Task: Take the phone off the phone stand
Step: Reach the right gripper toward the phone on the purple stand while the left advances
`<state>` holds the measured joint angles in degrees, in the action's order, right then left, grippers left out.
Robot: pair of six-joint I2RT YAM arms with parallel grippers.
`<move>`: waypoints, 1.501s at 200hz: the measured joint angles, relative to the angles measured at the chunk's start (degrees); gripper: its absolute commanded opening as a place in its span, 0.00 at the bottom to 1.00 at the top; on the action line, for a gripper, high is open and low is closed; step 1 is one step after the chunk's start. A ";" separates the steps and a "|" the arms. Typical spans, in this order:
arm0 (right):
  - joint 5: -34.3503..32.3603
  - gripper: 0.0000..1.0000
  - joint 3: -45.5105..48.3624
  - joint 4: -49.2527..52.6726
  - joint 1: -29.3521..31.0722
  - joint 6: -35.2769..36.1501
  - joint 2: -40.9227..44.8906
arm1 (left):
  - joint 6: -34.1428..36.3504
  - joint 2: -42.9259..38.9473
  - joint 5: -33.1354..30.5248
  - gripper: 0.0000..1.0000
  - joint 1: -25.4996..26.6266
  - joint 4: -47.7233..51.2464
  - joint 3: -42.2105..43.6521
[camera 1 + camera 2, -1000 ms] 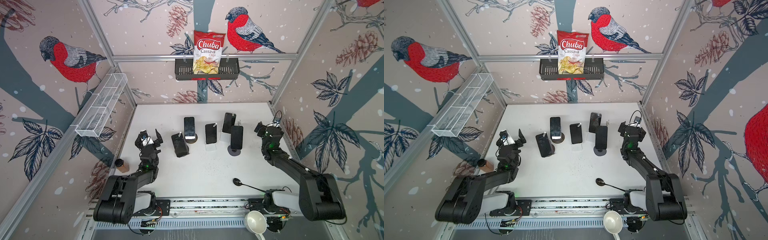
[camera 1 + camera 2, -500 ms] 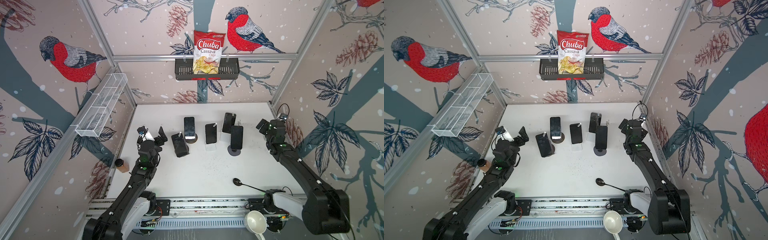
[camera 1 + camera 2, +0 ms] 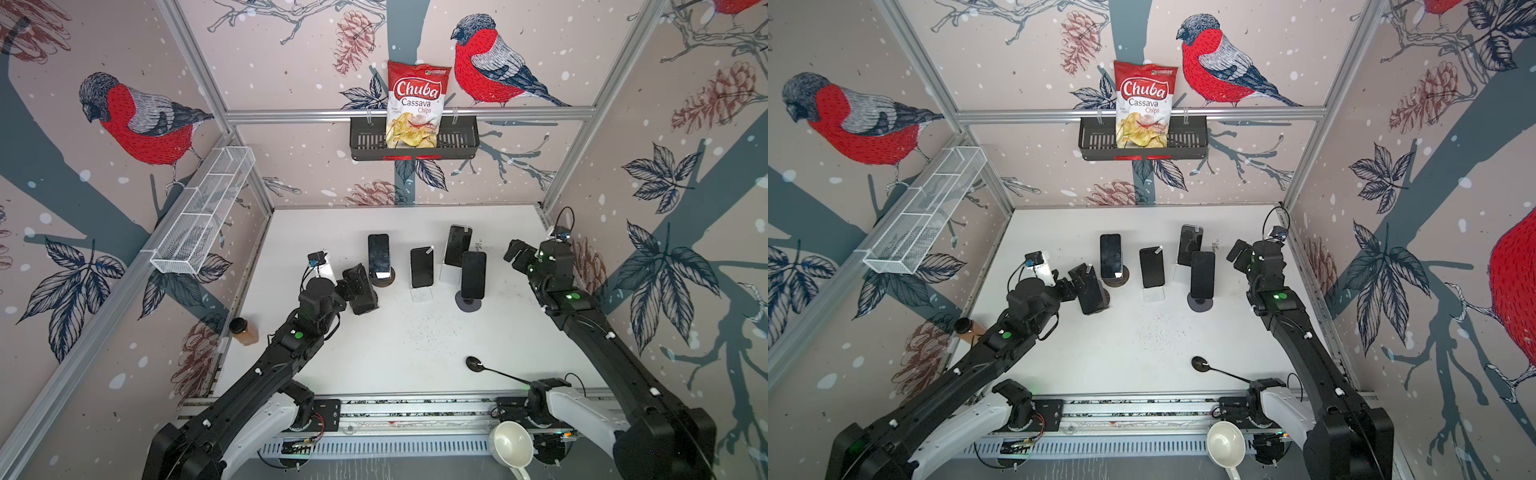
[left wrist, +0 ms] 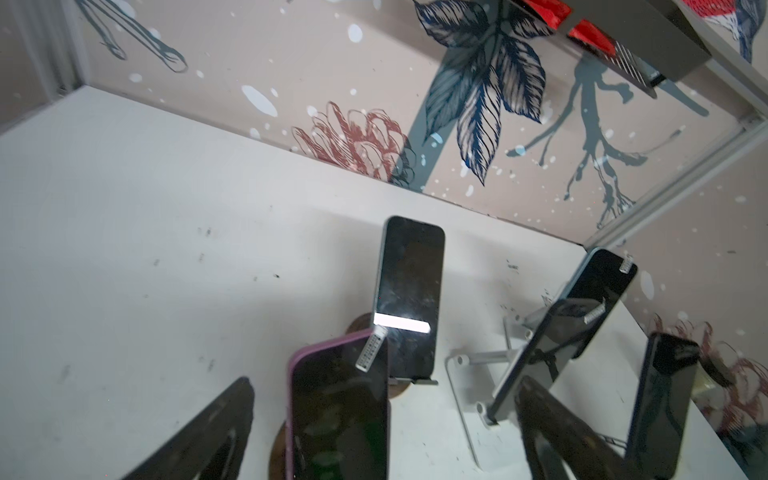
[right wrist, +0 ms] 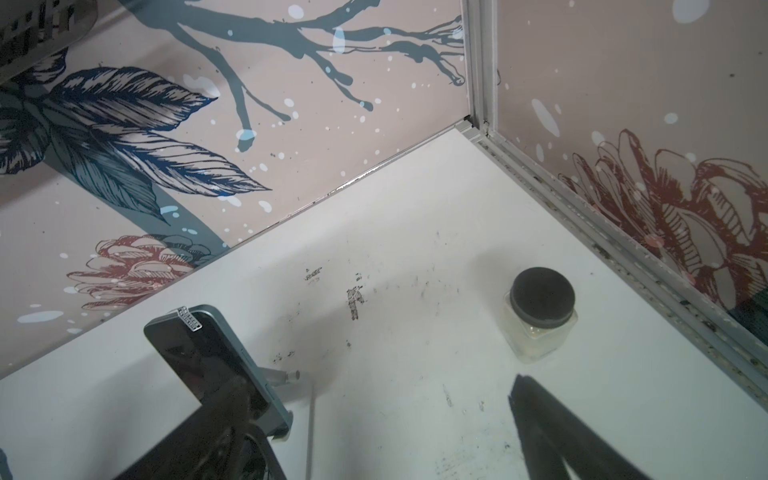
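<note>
Left gripper (image 4: 384, 386) spread wide, holding nothing. Purple-cased phone (image 4: 338, 415) stands on its round stand (image 4: 277, 451) right at the tips, framed between the 2 fingers (image 4: 199, 436); contact can't be told. Behind it, 4 more phones (image 3: 422, 268) on stands in a loose row. Right gripper (image 3: 515, 254) also spread, empty, right of that row, well apart from the purple-cased phone.
</note>
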<state>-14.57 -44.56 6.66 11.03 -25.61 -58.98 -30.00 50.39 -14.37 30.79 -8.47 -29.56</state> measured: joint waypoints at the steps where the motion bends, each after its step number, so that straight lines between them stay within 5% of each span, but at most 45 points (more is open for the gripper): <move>1: 0.00 1.00 0.00 0.04 0.04 0.00 0.00 | 0.00 0.20 0.02 0.97 0.28 0.00 -0.07; 77: 1.46 0.99 -0.26 4.04 5.49 -0.09 -0.39 | -1.14 11.58 -0.66 0.97 11.93 -4.07 -4.98; 215: 1.16 0.99 1.18 8.90 13.73 -1.51 -1.66 | -1.03 23.63 -3.61 0.97 18.45 -8.09 -10.16; 300: 0.35 1.00 2.03 10.08 17.59 -1.70 -4.94 | -1.01 27.17 1.60 0.96 18.82 -13.60 -10.12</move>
<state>-14.22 -42.52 16.73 28.62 -27.31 -63.92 -31.00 77.56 -12.78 49.60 -22.06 -39.68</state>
